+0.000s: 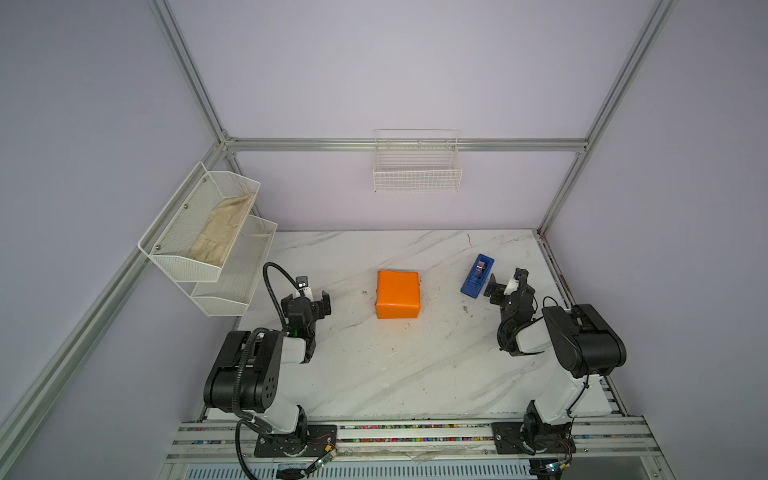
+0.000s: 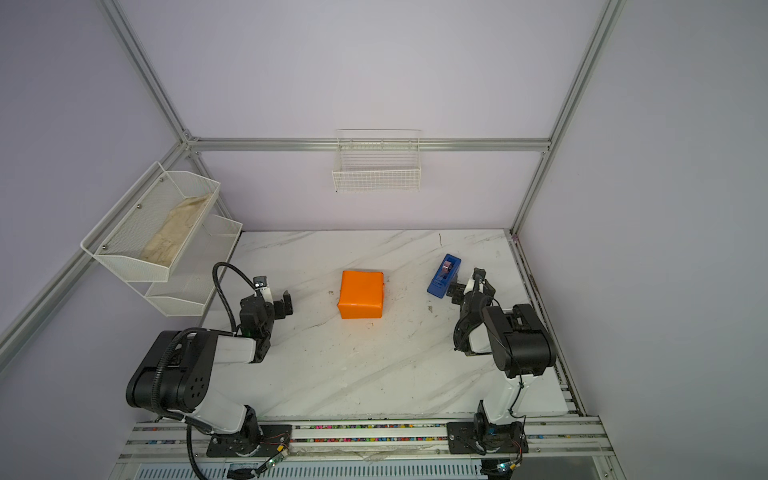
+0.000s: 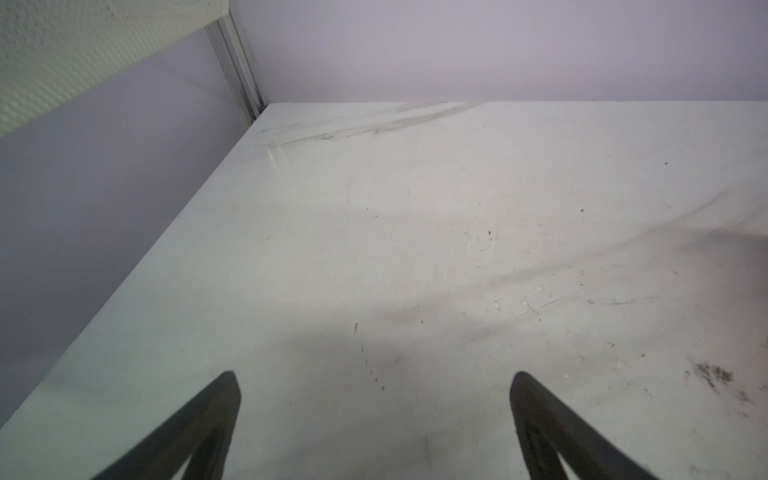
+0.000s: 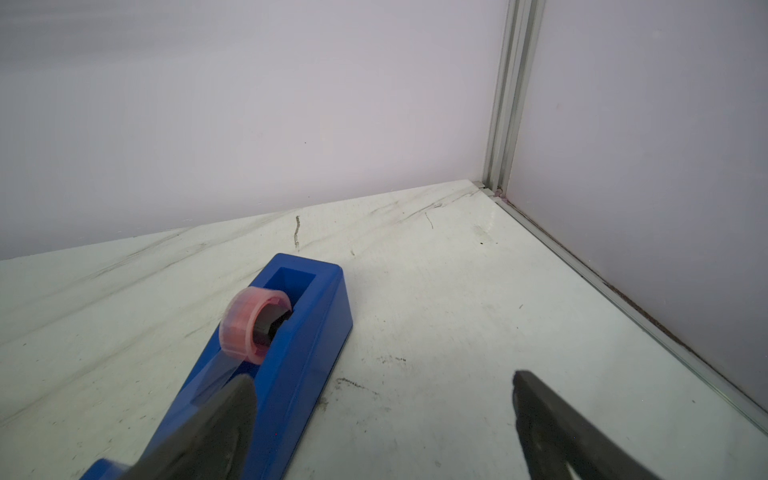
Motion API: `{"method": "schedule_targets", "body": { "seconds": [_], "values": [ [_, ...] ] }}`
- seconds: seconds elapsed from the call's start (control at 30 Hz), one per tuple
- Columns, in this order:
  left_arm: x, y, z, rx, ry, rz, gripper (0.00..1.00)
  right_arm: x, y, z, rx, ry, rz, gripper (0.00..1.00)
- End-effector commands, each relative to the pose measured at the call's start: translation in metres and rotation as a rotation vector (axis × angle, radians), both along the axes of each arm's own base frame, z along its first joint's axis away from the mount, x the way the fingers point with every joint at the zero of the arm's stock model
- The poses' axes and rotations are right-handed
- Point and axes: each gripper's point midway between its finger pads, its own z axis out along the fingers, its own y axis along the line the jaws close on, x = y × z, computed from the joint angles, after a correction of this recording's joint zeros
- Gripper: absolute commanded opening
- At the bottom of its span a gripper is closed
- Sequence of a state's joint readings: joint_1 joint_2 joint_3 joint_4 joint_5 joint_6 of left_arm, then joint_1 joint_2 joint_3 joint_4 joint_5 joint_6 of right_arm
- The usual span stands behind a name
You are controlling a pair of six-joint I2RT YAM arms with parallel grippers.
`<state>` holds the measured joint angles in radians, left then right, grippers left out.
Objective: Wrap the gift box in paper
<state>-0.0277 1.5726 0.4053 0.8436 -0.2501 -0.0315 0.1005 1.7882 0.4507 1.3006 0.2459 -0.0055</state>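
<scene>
The paper (image 1: 397,295) (image 2: 361,294) is folded into a squarish orange parcel in the middle of the marble table (image 1: 395,374). The gift box is hidden from view. My left gripper (image 1: 316,297) (image 2: 276,297) (image 3: 374,376) hovers open to the left of the parcel, well apart from it, with only bare table between its fingers. My right gripper (image 1: 506,284) (image 2: 467,284) (image 4: 382,376) is open to the right of the parcel, next to a blue tape dispenser (image 1: 477,276) (image 4: 291,353). One of its fingers sits over the dispenser's near end; nothing is held.
A white mesh two-tier shelf (image 1: 199,249) holding a beige cloth (image 1: 222,228) hangs on the left wall above the left arm. A white wire basket (image 1: 417,172) hangs on the back wall. Aluminium frame posts stand at the table's back corners.
</scene>
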Motion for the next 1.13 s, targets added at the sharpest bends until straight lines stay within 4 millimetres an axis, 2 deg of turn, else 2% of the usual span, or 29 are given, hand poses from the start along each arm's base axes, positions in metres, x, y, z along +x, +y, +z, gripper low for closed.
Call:
{"method": "schedule_targets", "body": {
  "seconds": [0.0,1.1],
  "values": [
    [-0.0013,0.0022,0.0143,0.032,-0.071,0.01,1.0,0.0016,-0.0014,0.0196,-0.013,-0.071,-0.002,0.97],
    [0.0025,0.0011,0.0125,-0.019,-0.063,-0.072,1.0,0.0021,-0.0013,0.0177,-0.014,-0.064,-0.001,0.97]
  ]
}}
